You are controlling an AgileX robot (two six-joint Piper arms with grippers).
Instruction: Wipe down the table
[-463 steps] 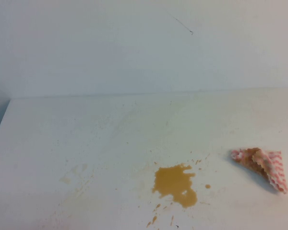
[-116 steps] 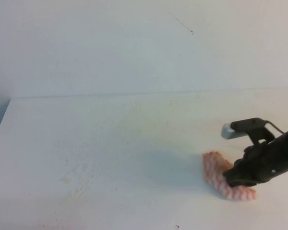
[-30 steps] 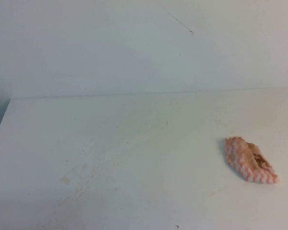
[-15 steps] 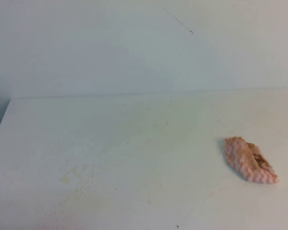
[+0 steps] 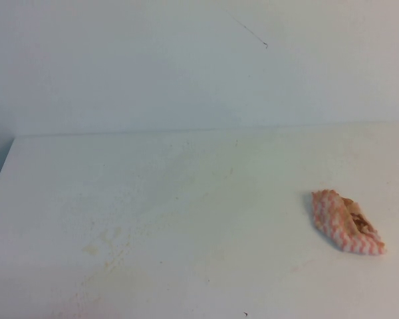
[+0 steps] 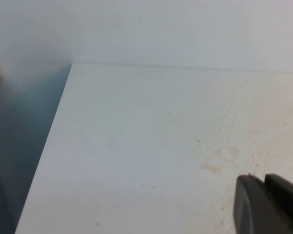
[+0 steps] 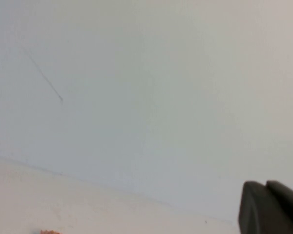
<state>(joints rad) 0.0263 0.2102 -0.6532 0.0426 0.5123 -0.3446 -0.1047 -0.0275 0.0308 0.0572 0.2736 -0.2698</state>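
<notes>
A crumpled pink-and-white cloth (image 5: 347, 222) with brown stains lies loose at the right of the white table (image 5: 186, 199). A sliver of the cloth (image 7: 49, 232) shows in the right wrist view. No brown puddle shows on the table; only faint tan smears (image 5: 100, 246) remain at the front left, also seen as tan smears (image 6: 219, 158) in the left wrist view. Neither arm appears in the high view. My left gripper (image 6: 265, 181) is shut and empty above the left part of the table. My right gripper (image 7: 266, 187) is shut and empty, raised and facing the wall.
A pale wall (image 5: 186, 66) rises behind the table and bears a thin dark scratch (image 5: 253, 36). The table's left edge (image 6: 49, 146) drops to a dark gap.
Over the last second nothing has moved. Earlier, the brown puddle near the front was wiped away, and the right gripper left the cloth at the right and withdrew.
</notes>
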